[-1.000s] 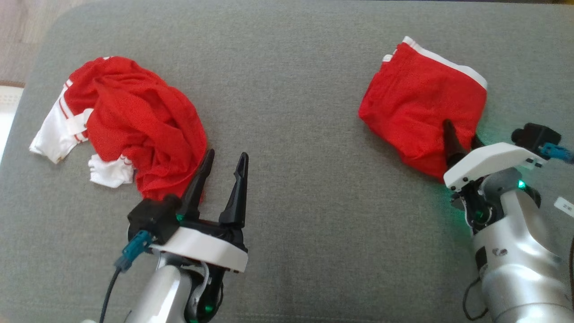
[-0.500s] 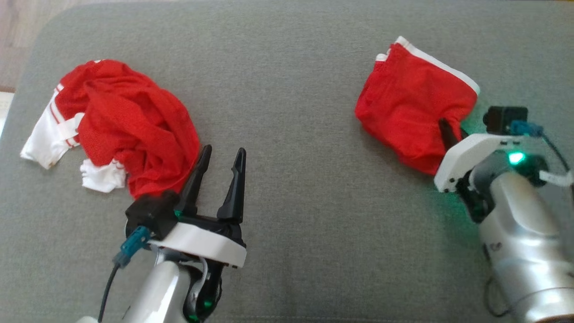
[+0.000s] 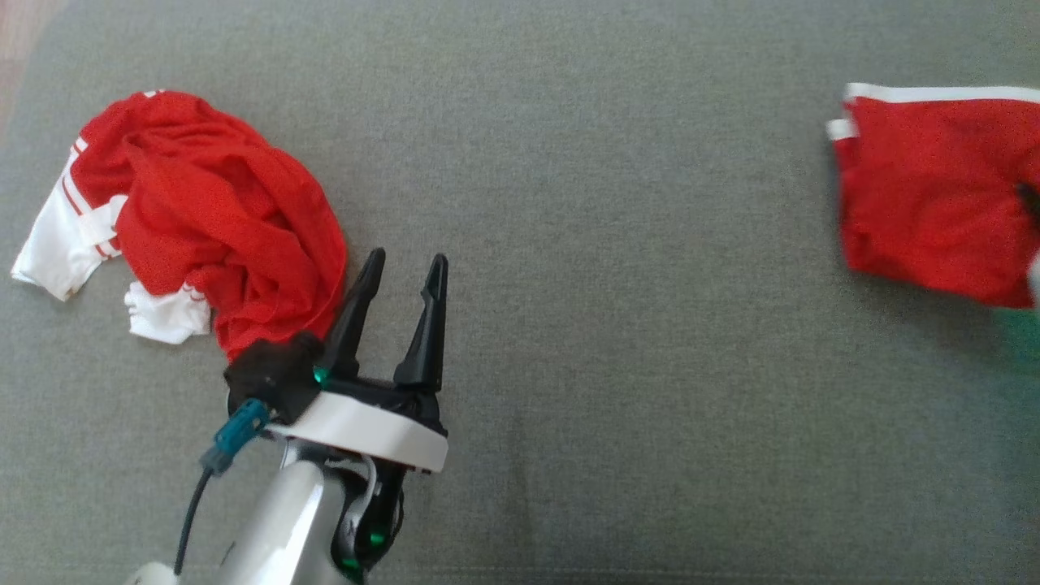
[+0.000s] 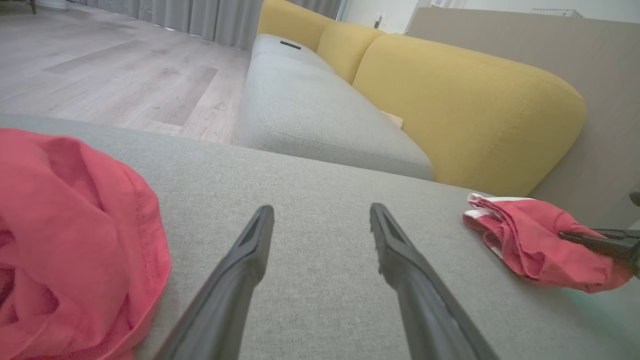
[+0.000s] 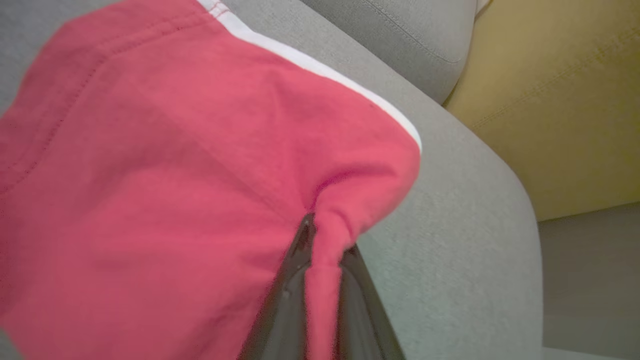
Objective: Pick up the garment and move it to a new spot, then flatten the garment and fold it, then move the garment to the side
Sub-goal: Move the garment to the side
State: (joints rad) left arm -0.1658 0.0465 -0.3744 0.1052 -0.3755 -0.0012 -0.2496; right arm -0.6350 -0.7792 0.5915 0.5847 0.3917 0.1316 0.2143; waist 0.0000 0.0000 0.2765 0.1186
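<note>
The left hand (image 3: 406, 260) is held spread above the grey fabric cushion (image 3: 585, 268); the crumpled red jersey with white sleeves (image 3: 227, 219) is bunched just left of it. Well to its right, a smaller white-trimmed red garment (image 3: 926, 203) is pinched by the right hand (image 5: 325, 240).

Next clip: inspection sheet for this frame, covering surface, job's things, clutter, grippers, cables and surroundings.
Surface: grey fabric cushion, flat.
Job's things: jersey crumpled at the robot's left, white sleeves showing, lettering hidden; smaller red garment with white trim, at the far right.
Clutter: none.
Grippers: left gripper open, beside the jersey's near edge, holding nothing; right gripper shut on a fold of the smaller red garment.
Cables: black cable with a blue plug at the left wrist, off the cloth.
Surroundings: yellow sofa, wood floor, curtains.
</note>
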